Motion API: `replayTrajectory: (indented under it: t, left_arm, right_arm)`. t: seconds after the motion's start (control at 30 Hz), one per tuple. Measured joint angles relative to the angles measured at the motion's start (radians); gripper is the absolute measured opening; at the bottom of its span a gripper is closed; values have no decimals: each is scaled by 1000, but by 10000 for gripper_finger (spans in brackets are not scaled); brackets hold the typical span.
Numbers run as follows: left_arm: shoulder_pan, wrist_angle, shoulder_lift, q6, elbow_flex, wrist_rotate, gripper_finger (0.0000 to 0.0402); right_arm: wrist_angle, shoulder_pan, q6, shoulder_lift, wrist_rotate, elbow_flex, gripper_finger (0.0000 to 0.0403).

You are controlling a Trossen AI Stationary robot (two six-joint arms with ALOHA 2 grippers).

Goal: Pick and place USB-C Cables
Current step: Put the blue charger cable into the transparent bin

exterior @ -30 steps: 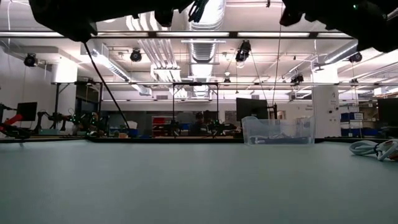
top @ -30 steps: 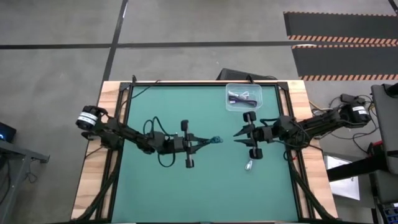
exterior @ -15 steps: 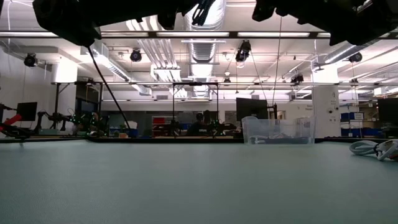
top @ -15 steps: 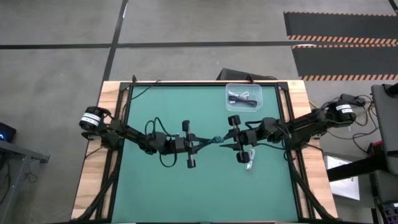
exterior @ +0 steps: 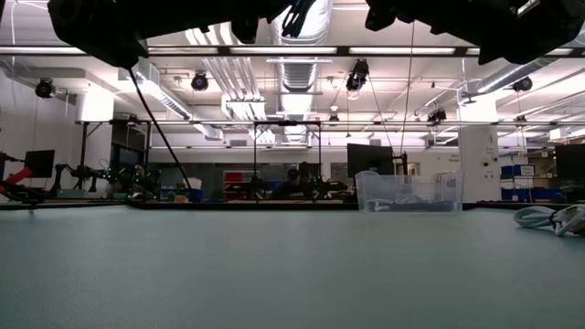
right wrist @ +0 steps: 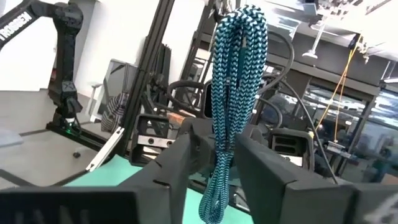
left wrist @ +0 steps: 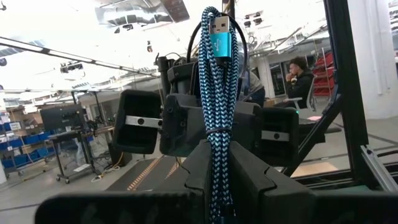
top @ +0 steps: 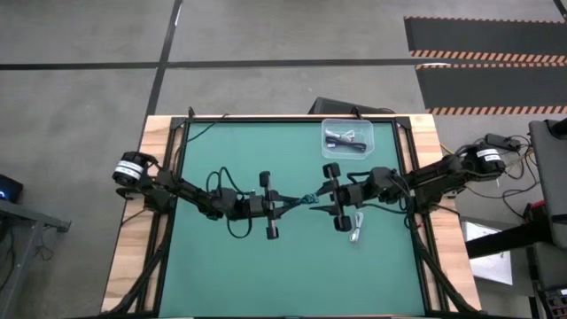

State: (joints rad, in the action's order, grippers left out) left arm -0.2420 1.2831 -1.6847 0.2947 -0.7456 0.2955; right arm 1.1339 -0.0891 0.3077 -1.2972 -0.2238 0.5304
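The left tool grips the teal cable between the open right tool fingers; white cable remains.

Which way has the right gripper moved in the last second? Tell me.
Yes. In the high view the right gripper has travelled away from the clear bin side toward the table's middle, meeting the teal cable held by the left gripper.

My left gripper pinches the teal-blue cable, which stands upright between my dark fingers, its blue metal plug at the top. Just behind it faces my right gripper. A seated person shows in the room beyond.
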Motion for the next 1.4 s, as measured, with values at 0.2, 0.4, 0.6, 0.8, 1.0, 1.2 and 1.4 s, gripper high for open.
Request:
replayTrajectory:
  t: [0.2,0.4,0.6,0.8,1.0,1.2,1.4]
  left_arm:
    - [0,-2,0,0,0,0,22]
    - [0,-5,0,2,1,0,22]
    - [0,-9,0,4,2,0,22]
    - [6,-10,-1,6,5,21,22]
    - [12,-14,-1,6,5,41,22]
    - [13,-16,-2,6,6,53,22]
    - [13,-15,-2,3,8,53,22]
  right_arm:
    - [-4,1,17,-22,93,7,176]
    - [-2,0,18,-64,90,51,193]
    - [-6,0,16,-75,85,75,193]
    - [-6,0,-4,-75,84,84,174]
    - [-6,0,-11,-77,84,85,133]
    - [-6,0,-13,-77,85,85,63]
    - [-6,0,-10,-78,85,85,19]
